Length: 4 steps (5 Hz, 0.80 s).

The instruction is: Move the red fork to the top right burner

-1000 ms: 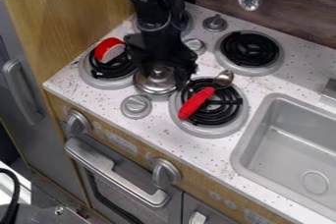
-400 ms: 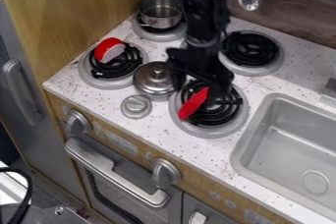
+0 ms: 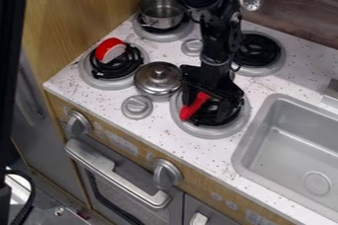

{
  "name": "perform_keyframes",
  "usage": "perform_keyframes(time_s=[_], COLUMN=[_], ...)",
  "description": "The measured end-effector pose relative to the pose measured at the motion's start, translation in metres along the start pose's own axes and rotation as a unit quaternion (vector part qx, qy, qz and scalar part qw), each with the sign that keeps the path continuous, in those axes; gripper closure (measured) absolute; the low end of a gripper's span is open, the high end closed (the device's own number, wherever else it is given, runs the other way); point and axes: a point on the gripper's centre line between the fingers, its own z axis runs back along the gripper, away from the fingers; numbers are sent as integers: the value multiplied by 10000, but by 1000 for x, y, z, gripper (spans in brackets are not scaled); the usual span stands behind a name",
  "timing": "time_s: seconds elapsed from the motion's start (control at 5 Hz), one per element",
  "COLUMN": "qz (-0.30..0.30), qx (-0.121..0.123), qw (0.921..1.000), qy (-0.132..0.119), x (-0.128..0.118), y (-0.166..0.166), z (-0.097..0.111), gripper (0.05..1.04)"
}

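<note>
I have the red-handled utensil (image 3: 192, 108) over the left part of the front right burner (image 3: 198, 131), though I can't tell whether it touches the coil. Its handle is bright red and ridged, slanting from a rounded lower end up to the end effector (image 3: 211, 101), which hides its head from me. The end effector hangs right at it, dark against dark coil, and I can't tell whether it is spread, pressed together or pinching the handle. Just beside that burner, a round silver lid (image 3: 153, 82) with a knob sits on the speckled bench (image 3: 297, 83). Behind it, on the rear left burner (image 3: 150, 36), I see a silver pot, (image 3: 155, 11) open-topped, its shiny inner wall in sight. A red piece (image 3: 104, 46) with a pale face leans on the front left burner (image 3: 88, 78). To the right is the grey sink basin (image 3: 247, 155), a round drain (image 3: 316, 183) in its floor.
</note>
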Motion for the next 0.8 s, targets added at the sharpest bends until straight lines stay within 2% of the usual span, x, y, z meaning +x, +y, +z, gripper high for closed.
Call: perform_keyframes(time_s=[0.6, 0.8], qz=[214, 244], qx=[1, 105], qw=[9998, 9995], qy=[-58, -177], x=[7, 11], y=[13, 21], z=[0, 16], gripper=[84, 84])
